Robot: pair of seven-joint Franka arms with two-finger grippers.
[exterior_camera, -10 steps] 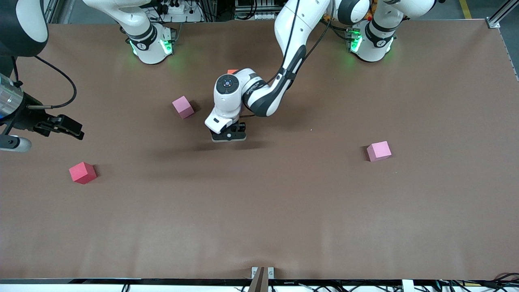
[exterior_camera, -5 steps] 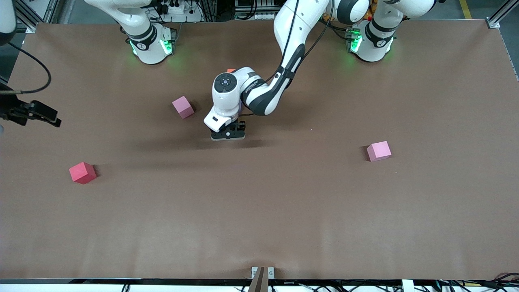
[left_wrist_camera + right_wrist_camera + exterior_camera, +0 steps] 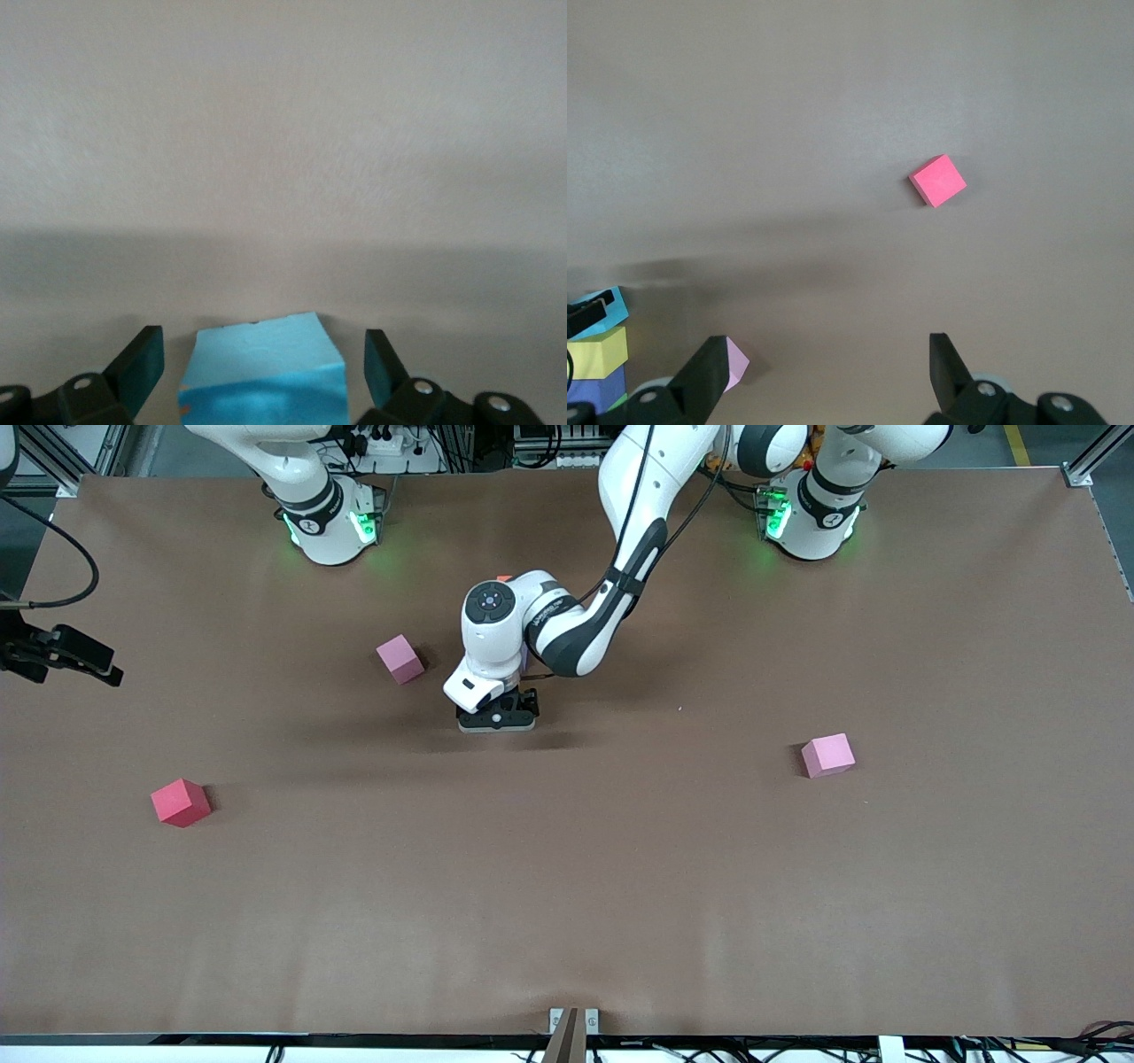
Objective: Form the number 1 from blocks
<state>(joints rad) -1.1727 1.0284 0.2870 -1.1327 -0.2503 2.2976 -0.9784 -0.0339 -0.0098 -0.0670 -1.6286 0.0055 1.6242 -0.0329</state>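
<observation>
My left gripper is low over the middle of the table, its jaws open around the light blue block. That block rests on the table with a gap to each finger. In the right wrist view the light blue block, a yellow block and a purple block lie touching in one row, with a sliver of green at the purple one's edge. In the front view the left arm hides the row except a bit of the orange block. My right gripper hangs open and empty over the table's edge at the right arm's end.
One pink cube lies beside the left gripper, toward the right arm's end. A second pink cube sits toward the left arm's end. A red cube lies nearer the front camera at the right arm's end.
My left gripper has opened and let go of the light blue block. The right arm has drawn back toward its end of the table.
</observation>
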